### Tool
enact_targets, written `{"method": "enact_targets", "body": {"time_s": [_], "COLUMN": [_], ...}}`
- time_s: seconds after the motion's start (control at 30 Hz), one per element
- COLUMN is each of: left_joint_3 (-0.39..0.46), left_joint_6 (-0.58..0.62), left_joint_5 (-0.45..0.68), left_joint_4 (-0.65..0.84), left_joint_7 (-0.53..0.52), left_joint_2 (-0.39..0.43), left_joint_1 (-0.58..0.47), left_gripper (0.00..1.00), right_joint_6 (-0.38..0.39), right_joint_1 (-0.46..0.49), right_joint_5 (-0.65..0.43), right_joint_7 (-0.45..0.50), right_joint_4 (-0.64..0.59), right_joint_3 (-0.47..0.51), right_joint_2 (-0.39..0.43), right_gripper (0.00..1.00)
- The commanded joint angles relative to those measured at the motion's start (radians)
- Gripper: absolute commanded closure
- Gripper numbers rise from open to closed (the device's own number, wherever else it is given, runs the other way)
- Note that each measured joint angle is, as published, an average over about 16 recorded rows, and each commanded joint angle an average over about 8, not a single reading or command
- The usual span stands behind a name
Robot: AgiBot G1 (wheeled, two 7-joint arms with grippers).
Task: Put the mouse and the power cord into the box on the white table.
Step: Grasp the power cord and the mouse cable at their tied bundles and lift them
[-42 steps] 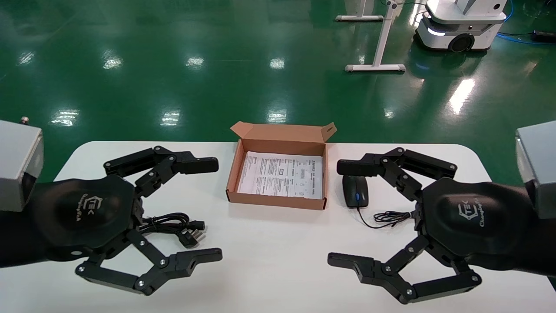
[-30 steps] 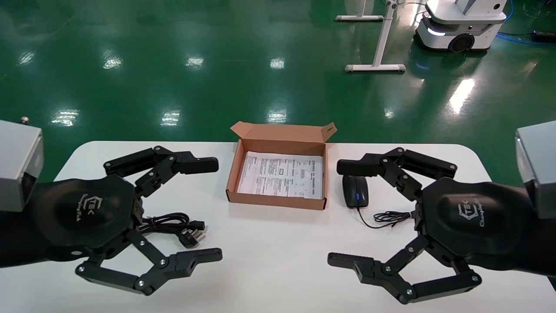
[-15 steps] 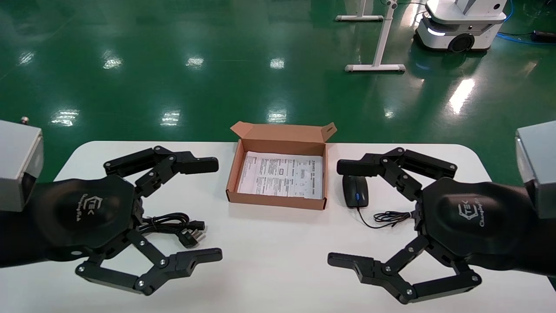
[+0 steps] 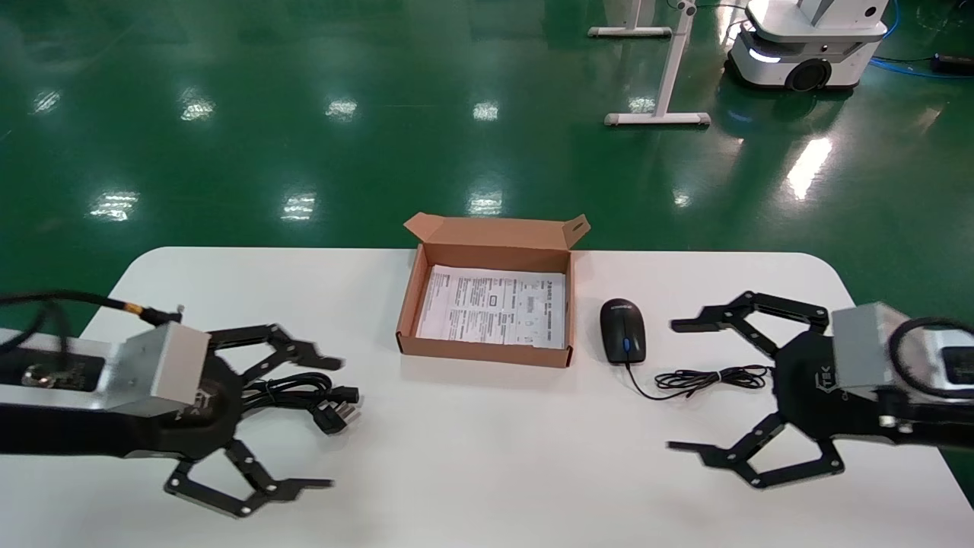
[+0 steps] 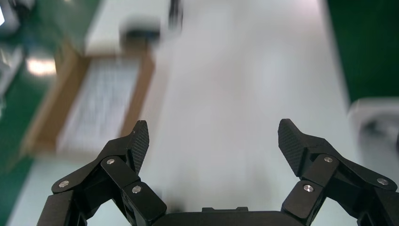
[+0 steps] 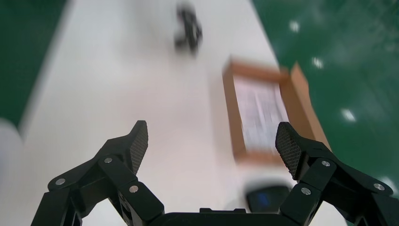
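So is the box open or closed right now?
Open. The box has its flap lid standing up at the far side, and the white printed sheet inside shows. The mouse and power cord lie outside it.

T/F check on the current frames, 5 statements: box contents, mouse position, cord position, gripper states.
1. The box holds only a printed paper sheet. True.
2. The mouse lies inside the box. False: it sits on the white table, on the box's right side.
3. The left gripper is shut on the power cord. False: its fingers are spread open high above the table, gripping nothing.
4. The right gripper is open, near the mouse's thin cable. True.
5. The box's lid is closed. False: the flap stands open at the far side.
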Motion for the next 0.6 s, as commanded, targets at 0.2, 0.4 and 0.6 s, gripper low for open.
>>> {"method": "enact_targets", "body": {"time_s": [0.2,0.4,0.6], "left_joint_3": [0.123,0.187,0.225], "left_joint_6": [-0.013,-0.049,-0.112], "left_joint_5": [0.2,0.323,0.412], "left_joint_4": [0.213,0.442,0.656], "left_joint_7": [0.113,0.231,0.354], "left_joint_2": [0.052,0.142,0.224], "left_joint_1": [-0.115,-0.195,-0.254], "left_gripper": [0.0,0.0,0.0], "right_joint_6": [0.028,0.095,0.194], "right_joint_1": [0.121,0.204,0.276], "right_joint_5": [-0.228,-0.375,-0.465], "right_joint_7": [-0.223,-0.384,-0.511], "right_joint_4": [-0.212,-0.411,-0.609], "right_joint_3": [-0.104,-0.169,-0.208], "right_joint_2": [-0.054,-0.15,-0.252], "right_gripper": [0.0,0.0,0.0]}}
